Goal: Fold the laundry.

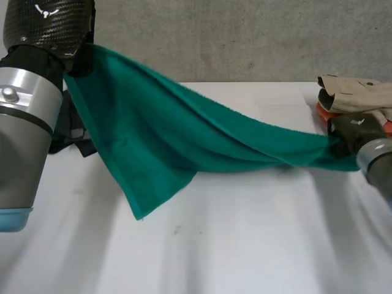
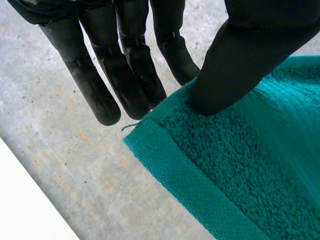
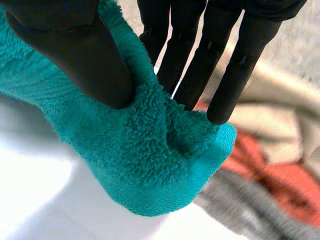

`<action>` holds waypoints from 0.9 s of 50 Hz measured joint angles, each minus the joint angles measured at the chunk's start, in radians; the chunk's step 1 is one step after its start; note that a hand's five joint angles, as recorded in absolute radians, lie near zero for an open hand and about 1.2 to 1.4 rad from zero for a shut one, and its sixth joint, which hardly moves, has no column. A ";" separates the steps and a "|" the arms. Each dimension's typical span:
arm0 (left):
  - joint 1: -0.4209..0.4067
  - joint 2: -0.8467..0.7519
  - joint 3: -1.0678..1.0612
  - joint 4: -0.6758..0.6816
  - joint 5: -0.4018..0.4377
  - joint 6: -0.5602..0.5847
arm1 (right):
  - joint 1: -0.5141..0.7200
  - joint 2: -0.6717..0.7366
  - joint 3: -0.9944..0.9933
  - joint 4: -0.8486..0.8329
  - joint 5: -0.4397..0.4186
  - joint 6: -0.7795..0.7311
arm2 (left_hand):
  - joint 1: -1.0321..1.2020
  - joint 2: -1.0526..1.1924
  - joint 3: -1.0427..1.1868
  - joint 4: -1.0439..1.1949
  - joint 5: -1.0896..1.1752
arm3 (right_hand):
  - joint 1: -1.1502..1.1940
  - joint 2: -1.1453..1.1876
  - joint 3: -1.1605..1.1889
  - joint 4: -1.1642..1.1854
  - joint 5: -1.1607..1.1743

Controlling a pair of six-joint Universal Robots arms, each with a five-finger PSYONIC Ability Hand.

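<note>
A green towel (image 1: 165, 131) stretches across the table between my two hands. My left hand (image 1: 76, 58) holds one corner high at the back left; in the left wrist view the thumb (image 2: 240, 65) presses that corner of the towel (image 2: 240, 170) against the fingers (image 2: 125, 75). My right hand (image 1: 352, 131) is low at the right and pinches the opposite corner. The right wrist view shows the thumb (image 3: 85, 60) and fingers (image 3: 210, 60) clamping the bunched towel (image 3: 160, 155). The towel's loose lower corner hangs down to the table near the middle left.
A pile of other laundry (image 1: 355, 98), beige on top with orange beneath, lies at the table's far right, just behind my right hand. A dark cloth (image 1: 73, 141) lies at the left behind the towel. A grey wall (image 1: 245, 37) stands behind the white table (image 1: 245, 245).
</note>
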 measured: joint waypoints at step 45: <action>0.030 -0.325 -0.016 -0.028 0.002 -0.013 | 0.091 0.274 -0.390 0.191 -0.045 -0.346 | 0.000 0.000 0.000 0.000 0.000 | -0.828 -0.909 -0.915 -0.928 -0.898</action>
